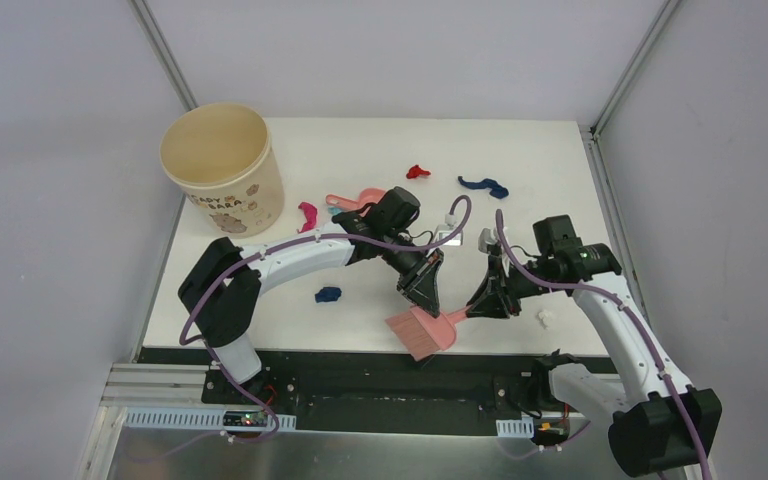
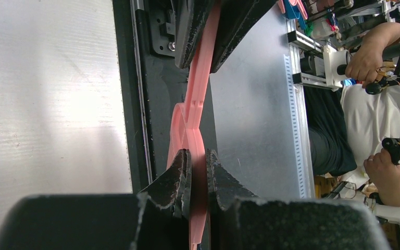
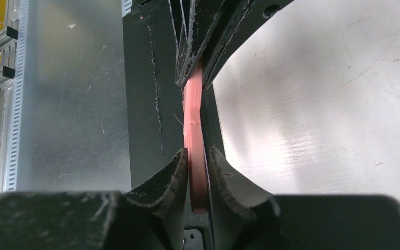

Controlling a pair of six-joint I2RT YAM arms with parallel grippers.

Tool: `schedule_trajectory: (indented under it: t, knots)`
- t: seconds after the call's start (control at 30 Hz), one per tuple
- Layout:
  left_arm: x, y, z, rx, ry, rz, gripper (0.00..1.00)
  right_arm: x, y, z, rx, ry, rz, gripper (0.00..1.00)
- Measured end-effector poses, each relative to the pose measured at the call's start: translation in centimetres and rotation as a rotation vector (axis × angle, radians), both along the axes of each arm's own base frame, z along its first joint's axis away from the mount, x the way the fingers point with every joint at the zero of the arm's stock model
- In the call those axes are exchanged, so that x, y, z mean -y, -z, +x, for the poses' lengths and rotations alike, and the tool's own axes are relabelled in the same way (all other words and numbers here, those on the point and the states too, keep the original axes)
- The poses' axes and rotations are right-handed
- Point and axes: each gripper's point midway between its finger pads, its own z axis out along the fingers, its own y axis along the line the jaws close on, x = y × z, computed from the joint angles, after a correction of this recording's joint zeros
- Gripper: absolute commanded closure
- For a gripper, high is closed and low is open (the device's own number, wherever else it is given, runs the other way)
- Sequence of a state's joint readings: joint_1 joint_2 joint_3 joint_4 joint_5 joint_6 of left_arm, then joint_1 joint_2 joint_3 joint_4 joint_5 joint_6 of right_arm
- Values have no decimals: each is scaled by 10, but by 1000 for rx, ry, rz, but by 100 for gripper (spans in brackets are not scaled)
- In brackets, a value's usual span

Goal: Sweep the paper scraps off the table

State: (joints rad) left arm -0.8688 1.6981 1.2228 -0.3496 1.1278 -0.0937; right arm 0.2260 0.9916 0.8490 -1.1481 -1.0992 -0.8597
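Both grippers are shut on the pink hand brush (image 1: 422, 332), held well above the table's (image 1: 560, 160) black front edge. My left gripper (image 1: 422, 292) grips it near the bristles and my right gripper (image 1: 485, 303) grips the handle end. The left wrist view shows the brush's head edge-on between my left gripper's (image 2: 198, 153) fingers. The right wrist view shows the handle between my right gripper's (image 3: 199, 151) fingers. Paper scraps lie on the table: red (image 1: 417, 171), dark blue (image 1: 483, 185), magenta (image 1: 307, 215), blue (image 1: 328, 294), white (image 1: 543, 318).
A beige round bucket (image 1: 222, 165) stands at the back left corner. The pink dustpan (image 1: 355, 203) lies behind my left arm, partly hidden by it. A small white and grey camera (image 1: 452, 237) sits on my left arm's wrist. A person sits beyond the front edge (image 2: 364, 104).
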Motion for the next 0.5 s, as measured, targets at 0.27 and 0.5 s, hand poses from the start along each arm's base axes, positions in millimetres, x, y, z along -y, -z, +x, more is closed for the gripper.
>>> schedule_trajectory:
  t: [0.27, 0.5]
  knots:
    - [0, 0, 1, 3, -1, -1, 96, -1, 2, -1, -24, -2, -3, 100]
    - [0, 8, 19, 52, -74, 32, 57, 1, 1, 10, -35, 52, 1, 100]
